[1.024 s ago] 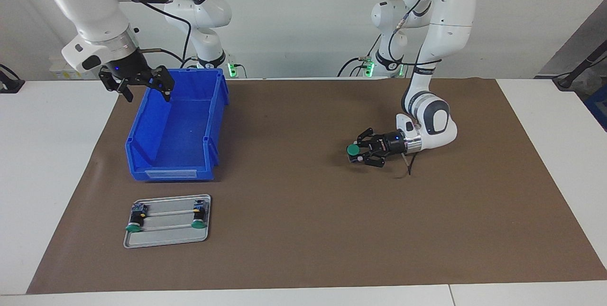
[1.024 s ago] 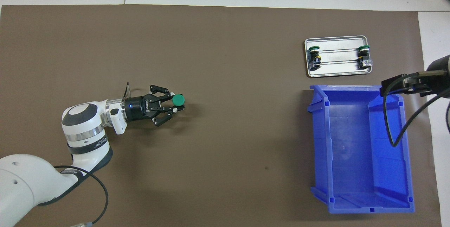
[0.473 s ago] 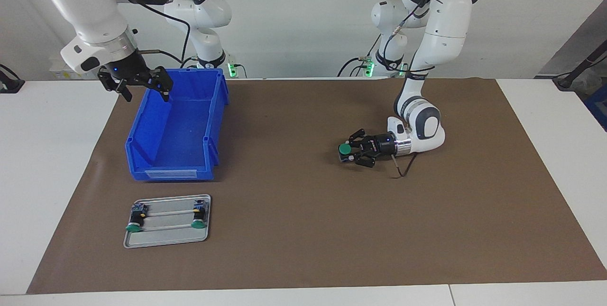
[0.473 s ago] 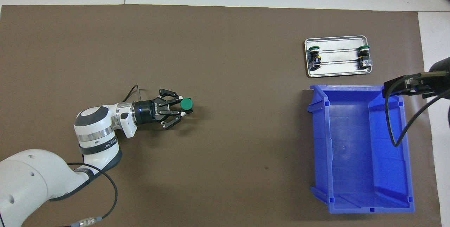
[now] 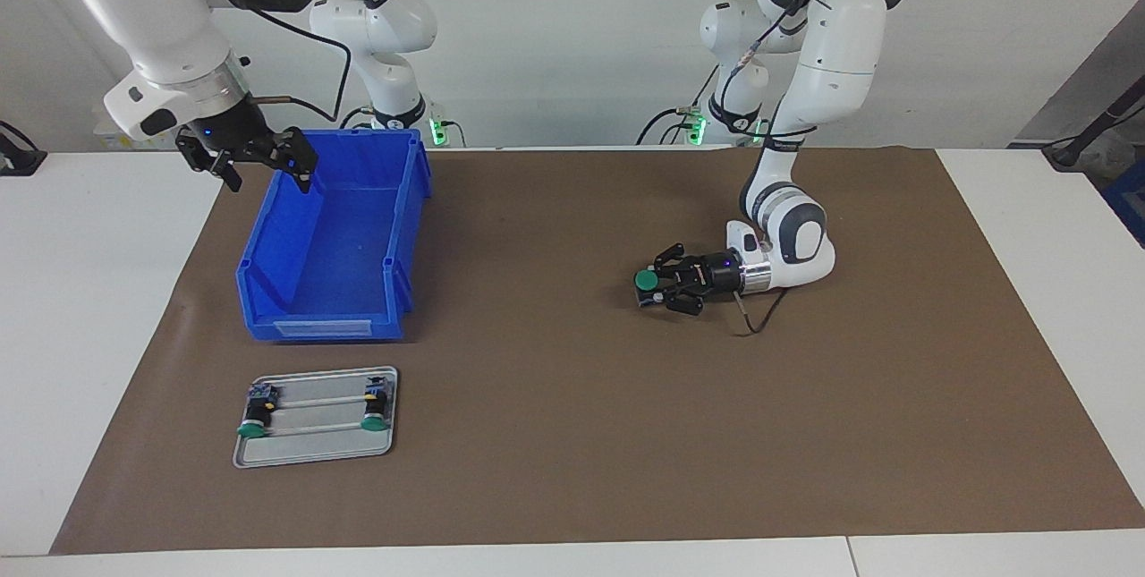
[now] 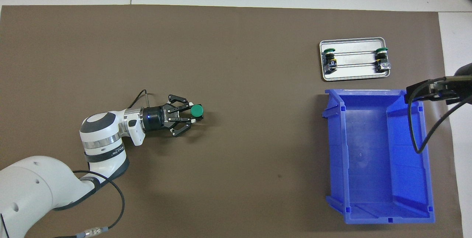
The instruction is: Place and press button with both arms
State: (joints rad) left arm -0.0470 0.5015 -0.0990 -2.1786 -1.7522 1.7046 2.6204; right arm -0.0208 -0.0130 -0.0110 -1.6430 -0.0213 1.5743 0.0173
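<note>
My left gripper [image 5: 656, 284] lies level and low over the brown mat, shut on a button with a round green cap [image 5: 645, 279] and a dark body. The same gripper [image 6: 190, 112] and button [image 6: 196, 110] show in the overhead view near the mat's middle, toward the left arm's end. I cannot tell whether the button touches the mat. My right gripper [image 5: 259, 167] is open and empty, up in the air over the rim of the blue bin [image 5: 322, 326] at its tray-side corner. Two more green-capped buttons [image 5: 255, 420] [image 5: 376, 416] lie on a small metal tray [image 5: 313, 452].
The blue bin [image 6: 333, 149] stands open-topped at the right arm's end of the mat, with nothing in it. The metal tray [image 6: 354, 76] lies just farther from the robots than the bin. White table borders the mat [image 5: 572, 434] on all sides but the robots'.
My left gripper has moved with the button toward the right arm's end and come lower. My right gripper has drifted a little toward the table's end.
</note>
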